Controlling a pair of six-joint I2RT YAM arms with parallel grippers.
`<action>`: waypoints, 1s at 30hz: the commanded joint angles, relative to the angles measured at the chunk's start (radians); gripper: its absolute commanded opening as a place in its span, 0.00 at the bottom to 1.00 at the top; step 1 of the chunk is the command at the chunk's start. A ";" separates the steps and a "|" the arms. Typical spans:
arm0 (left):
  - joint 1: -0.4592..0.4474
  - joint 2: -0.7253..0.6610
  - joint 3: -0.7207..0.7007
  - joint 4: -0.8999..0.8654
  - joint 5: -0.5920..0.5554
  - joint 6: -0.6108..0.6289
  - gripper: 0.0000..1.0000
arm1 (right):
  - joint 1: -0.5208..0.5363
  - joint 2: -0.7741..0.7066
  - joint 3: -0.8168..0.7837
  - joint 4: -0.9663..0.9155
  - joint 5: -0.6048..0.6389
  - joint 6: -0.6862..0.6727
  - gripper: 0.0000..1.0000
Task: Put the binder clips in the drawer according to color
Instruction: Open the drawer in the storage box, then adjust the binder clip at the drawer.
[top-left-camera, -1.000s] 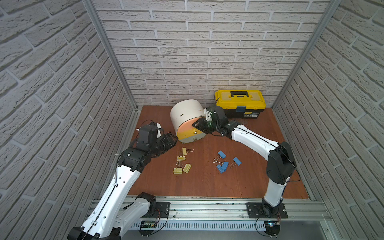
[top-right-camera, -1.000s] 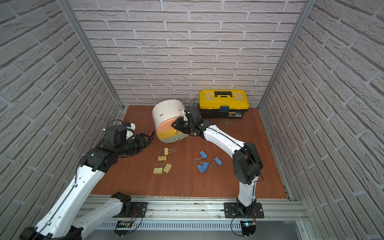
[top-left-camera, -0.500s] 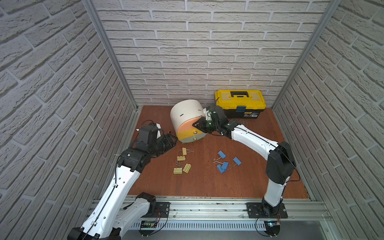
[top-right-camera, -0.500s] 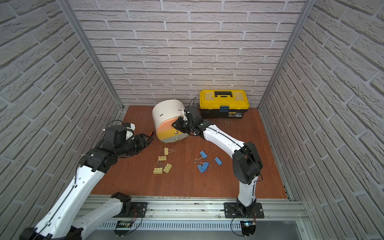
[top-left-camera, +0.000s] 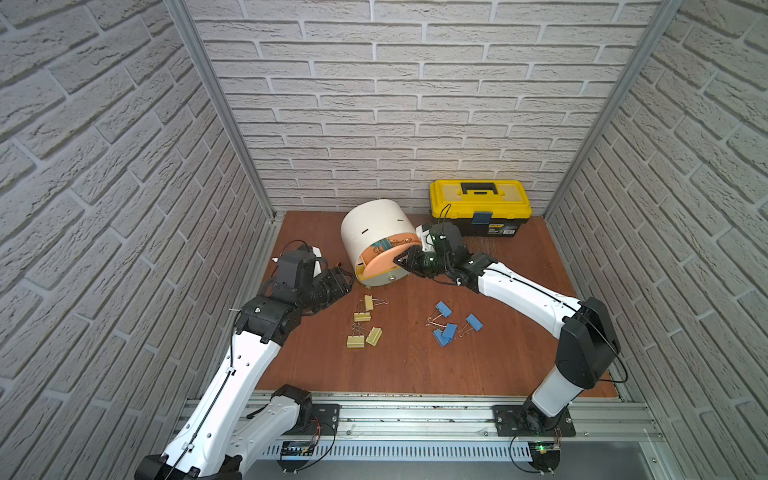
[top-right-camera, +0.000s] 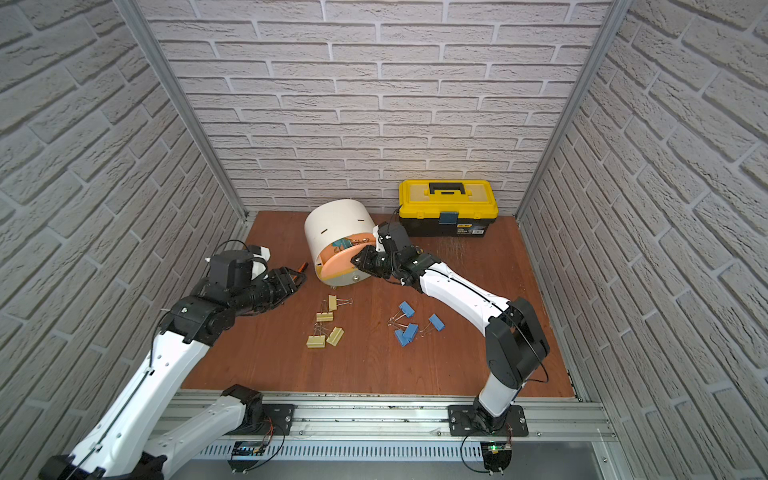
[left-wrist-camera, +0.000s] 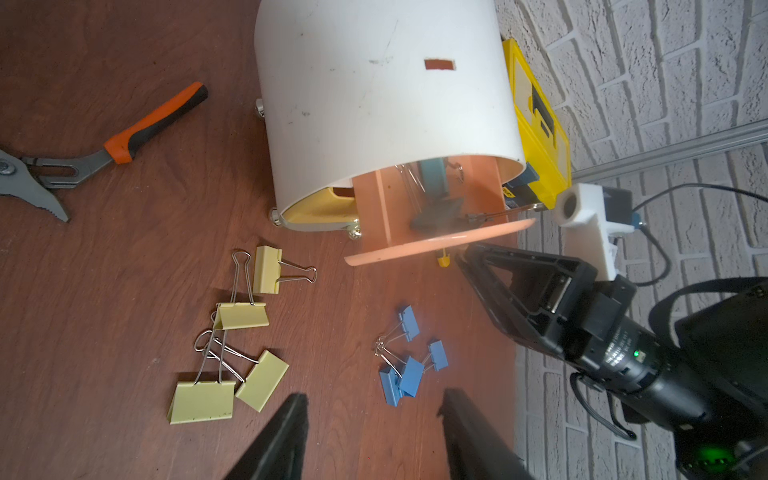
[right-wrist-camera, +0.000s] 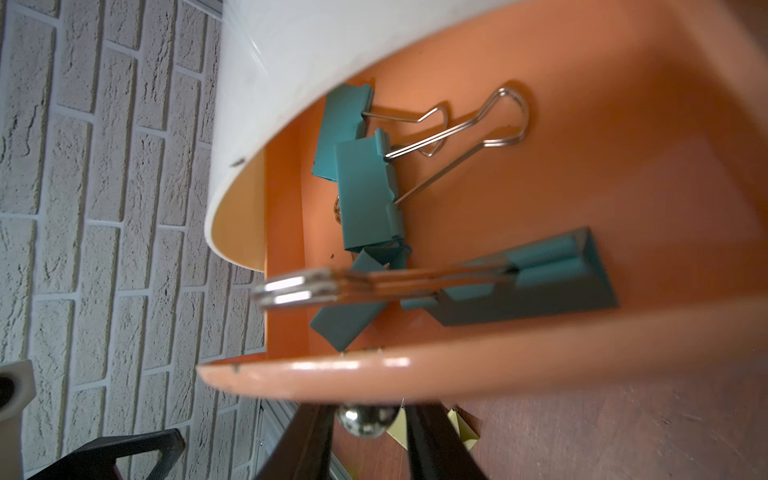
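The drawer (top-left-camera: 374, 224) (top-right-camera: 336, 220) is a white barrel cabinet whose peach top drawer (right-wrist-camera: 540, 365) is pulled partway out. Several teal binder clips (right-wrist-camera: 368, 195) lie inside it. My right gripper (right-wrist-camera: 370, 440) (top-left-camera: 401, 262) is open, its fingers straddling the drawer's round metal knob (right-wrist-camera: 365, 419) with a sliver of gap on one side. Yellow binder clips (top-left-camera: 361, 318) (left-wrist-camera: 241, 316) and blue binder clips (top-left-camera: 446, 330) (left-wrist-camera: 409, 374) lie loose on the wooden floor in front. My left gripper (left-wrist-camera: 374, 415) (top-left-camera: 347, 276) hangs open and empty to the cabinet's left.
A yellow-and-black toolbox (top-left-camera: 480, 205) stands against the back wall, right of the cabinet. Orange-handled pliers (left-wrist-camera: 124, 145) lie on the floor left of the cabinet, near my left gripper. Brick walls close in three sides.
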 joint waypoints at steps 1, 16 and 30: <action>0.006 -0.018 0.001 0.024 -0.011 -0.008 0.57 | 0.003 -0.058 -0.011 -0.008 0.022 -0.025 0.46; 0.006 -0.022 0.006 0.030 -0.005 -0.008 0.57 | -0.086 -0.221 0.045 -0.200 0.109 -0.165 0.48; 0.007 -0.026 0.000 0.019 0.003 0.002 0.57 | -0.099 -0.017 0.271 -0.261 0.002 -0.174 0.11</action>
